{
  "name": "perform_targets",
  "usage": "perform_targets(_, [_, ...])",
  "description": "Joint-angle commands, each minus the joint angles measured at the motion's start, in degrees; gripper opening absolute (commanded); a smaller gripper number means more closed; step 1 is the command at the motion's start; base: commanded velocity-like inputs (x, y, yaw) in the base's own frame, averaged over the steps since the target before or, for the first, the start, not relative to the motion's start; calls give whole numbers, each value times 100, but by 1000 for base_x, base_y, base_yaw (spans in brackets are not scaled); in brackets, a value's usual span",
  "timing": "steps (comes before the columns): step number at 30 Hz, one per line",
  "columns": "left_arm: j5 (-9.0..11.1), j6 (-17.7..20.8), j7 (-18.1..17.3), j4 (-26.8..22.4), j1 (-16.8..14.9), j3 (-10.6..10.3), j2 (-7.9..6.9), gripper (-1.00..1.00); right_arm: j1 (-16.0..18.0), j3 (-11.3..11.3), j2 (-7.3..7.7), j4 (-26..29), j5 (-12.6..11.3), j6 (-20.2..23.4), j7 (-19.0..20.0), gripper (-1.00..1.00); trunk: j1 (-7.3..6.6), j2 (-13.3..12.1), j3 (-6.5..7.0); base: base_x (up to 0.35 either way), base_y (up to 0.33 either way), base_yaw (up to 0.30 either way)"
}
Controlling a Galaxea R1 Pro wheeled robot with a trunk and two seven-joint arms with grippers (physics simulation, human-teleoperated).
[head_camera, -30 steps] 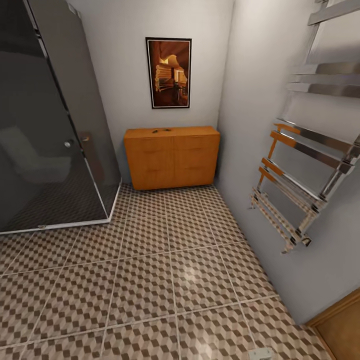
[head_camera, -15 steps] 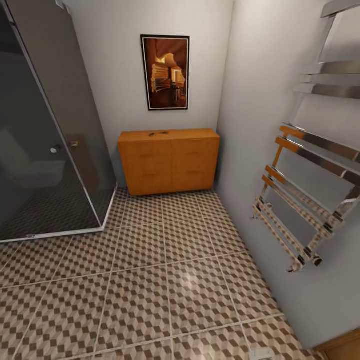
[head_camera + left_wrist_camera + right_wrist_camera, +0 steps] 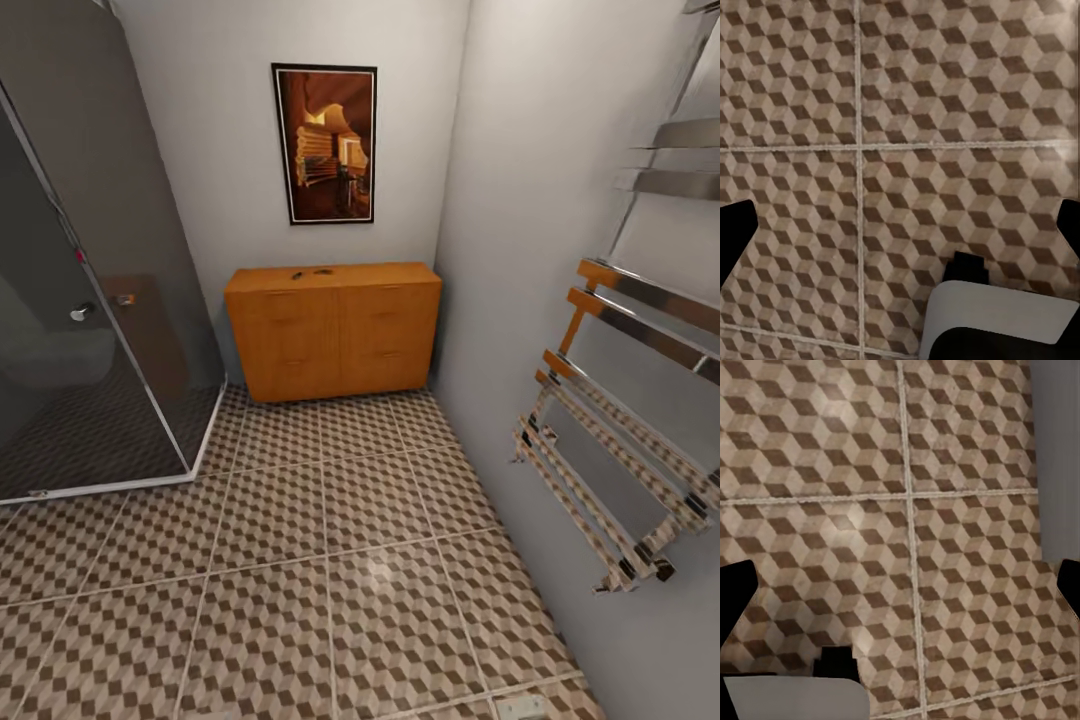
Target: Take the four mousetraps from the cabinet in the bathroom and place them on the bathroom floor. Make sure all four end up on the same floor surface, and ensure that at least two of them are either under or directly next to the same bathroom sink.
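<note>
Orange-brown cabinet [image 3: 333,330] stands mid-frame on the tiled floor [image 3: 330,560], small dark things on top; both my grippers' fingers spread apart.

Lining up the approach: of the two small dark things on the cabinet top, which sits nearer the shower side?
The one at the left, a small dark speck on the cabinet top. The other lies beside it, toward the cabinet's middle. Both are too small to identify.
</note>
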State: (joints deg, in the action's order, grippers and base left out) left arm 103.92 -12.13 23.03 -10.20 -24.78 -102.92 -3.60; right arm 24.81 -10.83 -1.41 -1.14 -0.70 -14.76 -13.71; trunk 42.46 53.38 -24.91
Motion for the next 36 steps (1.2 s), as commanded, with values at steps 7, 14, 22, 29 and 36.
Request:
perform_targets(7, [2,0,0,0,0,0,0,100,-2,-2,0,0,0,1,0,100,0,0,0,329,-5,0])
perform_targets(14, [5,0,-6,4,0,0,0,100,0,1,0,0,0,4,0,100,0,0,0,329,-1,0])
perform_targets(22, [5,0,-7,5,0,0,0,100,-1,-2,0,0,0,0,0,100,0,0,0,329,0,0])
perform_targets(29, [5,0,-9,8,0,0,0,100,-2,-3,0,0,0,3,0,100,0,0,0,329,0,0])
perform_targets(36, [5,0,-9,9,0,0,0,100,-3,-6,0,0,0,2,0,100,0,0,0,329,0,0])
